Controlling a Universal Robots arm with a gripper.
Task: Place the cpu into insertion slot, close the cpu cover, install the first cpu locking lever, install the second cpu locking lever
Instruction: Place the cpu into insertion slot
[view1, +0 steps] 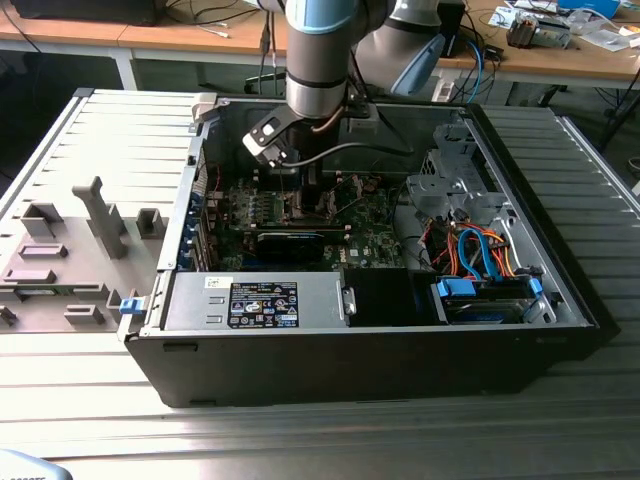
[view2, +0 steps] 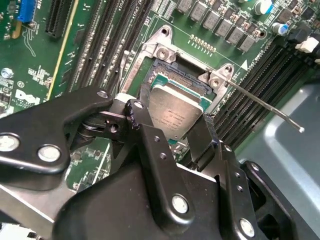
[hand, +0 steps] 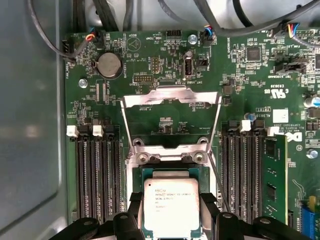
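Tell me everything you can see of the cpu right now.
The cpu is a small flat square chip with a silvery-grey metal top bearing fine print. It lies face up over the insertion slot; whether it is fully seated I cannot tell. Black fingers press its two opposite edges. The cpu cover is hinged open.

The gripper (view2: 172, 120) has its black fingers (view2: 136, 112) against opposite edges of the cpu (view2: 176, 111), silvery face up. The chip sits slightly tilted over the insertion slot (view2: 172, 74), dark pin field visible beyond it; seated or not, cannot tell. A thin metal lever (view2: 260, 106) juts from the slot's rim across the memory slots (view2: 265, 67). The green circuit board (view2: 35, 70) surrounds it.
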